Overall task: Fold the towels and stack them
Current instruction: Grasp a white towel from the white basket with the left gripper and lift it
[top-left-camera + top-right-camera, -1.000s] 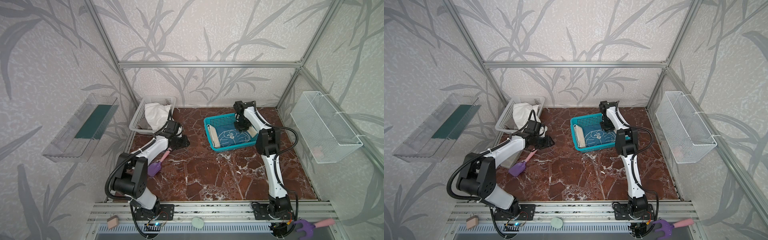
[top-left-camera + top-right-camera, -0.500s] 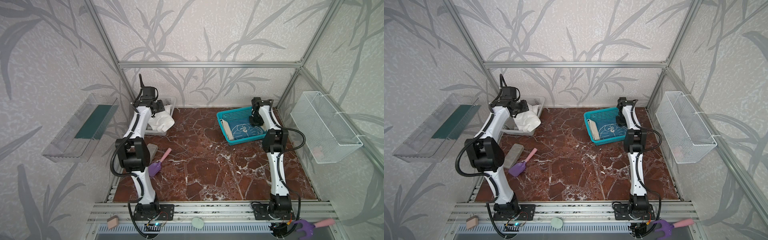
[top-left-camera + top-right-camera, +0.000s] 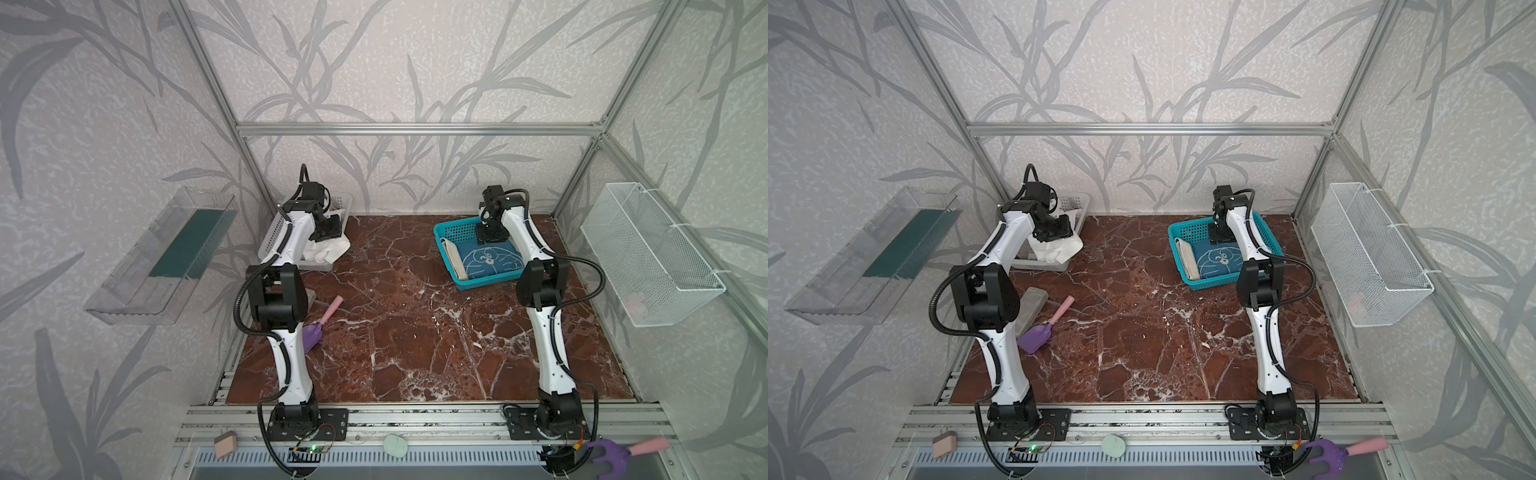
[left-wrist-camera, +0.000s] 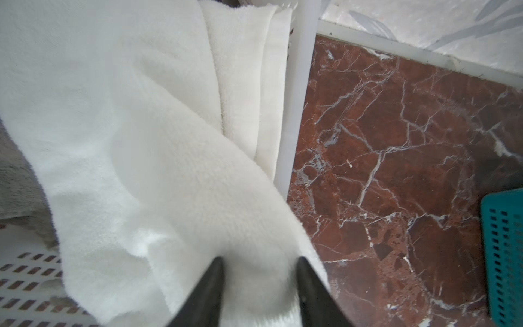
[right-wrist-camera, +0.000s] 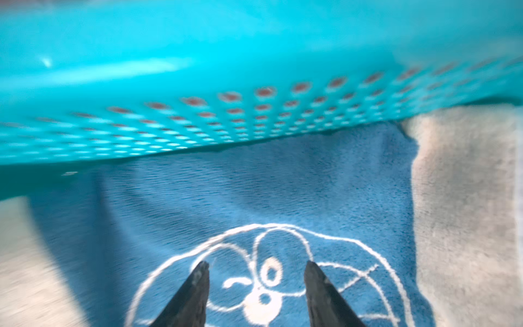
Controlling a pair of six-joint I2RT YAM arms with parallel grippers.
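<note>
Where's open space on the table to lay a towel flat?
Bare marble spans the middle and front, from the purple scoop across to the right arm, forward of the teal basket. Crowded: white basket with overhanging white towel back left, grey slab beside the scoop.

Your left arm (image 3: pixel 287 365) and right arm (image 3: pixel 549 345) share white links, black joints, looped black cables (image 3: pixel 601 276) and dark tapered fingers (image 4: pixel 209 293).
</note>
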